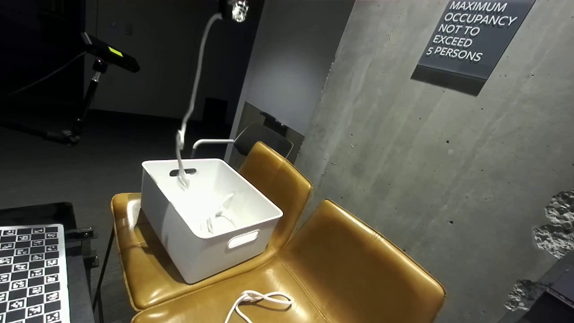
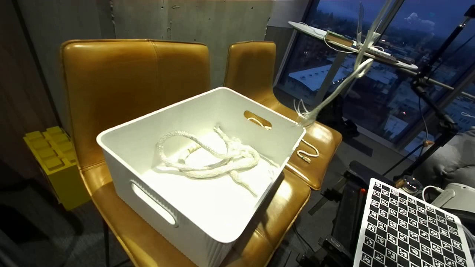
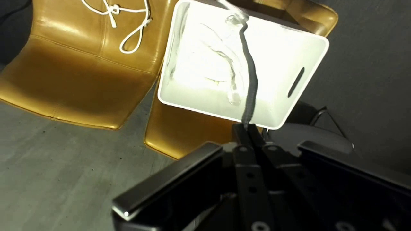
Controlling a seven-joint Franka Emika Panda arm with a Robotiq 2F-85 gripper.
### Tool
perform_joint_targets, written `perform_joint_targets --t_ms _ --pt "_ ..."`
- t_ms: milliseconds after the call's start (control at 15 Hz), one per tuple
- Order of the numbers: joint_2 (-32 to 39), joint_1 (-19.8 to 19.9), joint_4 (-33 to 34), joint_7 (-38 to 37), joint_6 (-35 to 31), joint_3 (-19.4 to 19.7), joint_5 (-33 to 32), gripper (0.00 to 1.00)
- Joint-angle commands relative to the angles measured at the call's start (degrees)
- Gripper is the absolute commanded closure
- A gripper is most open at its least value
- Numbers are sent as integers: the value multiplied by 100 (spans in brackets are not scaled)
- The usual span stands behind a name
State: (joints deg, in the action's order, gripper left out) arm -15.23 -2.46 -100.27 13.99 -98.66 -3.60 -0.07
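Nearest, in the wrist view, the gripper (image 3: 246, 126) is pinched together on 1 end of the hanging rope (image 3: 253, 77), which drops away with a knot partway down. Holding that rope aloft by the white bin (image 1: 175, 235) looks like the step in hand; any next move, I judge, calls for a firm pinch and a slow pace, since the loose lower end could swing or snag. That end overlaps the bin in both exterior views, but whether it touches cannot be told. The bin stands on a tan chair (image 1: 139, 276). Inside, on its floor, an exterior view shows a thick looped rope (image 2: 237, 152), tangled; glare hides detail in the wrist view. Farther off, a thin white cord (image 3: 114, 9), knotted and looped, lies on the neighbouring chair (image 1: 358, 260).
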Motion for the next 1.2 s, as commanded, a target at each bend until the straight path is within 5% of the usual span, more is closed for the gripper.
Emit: perform_joint_targets --t_ms 0,933,1000,1133 --pt "283 -179 790 -413 372 -105 64 99" --pt "2392 -59 814 -333 -820 0 122 99" --pt "2413 -31 732 -298 -815 3 112 72" --pt "2331 38 463 -186 -814 16 150 66"
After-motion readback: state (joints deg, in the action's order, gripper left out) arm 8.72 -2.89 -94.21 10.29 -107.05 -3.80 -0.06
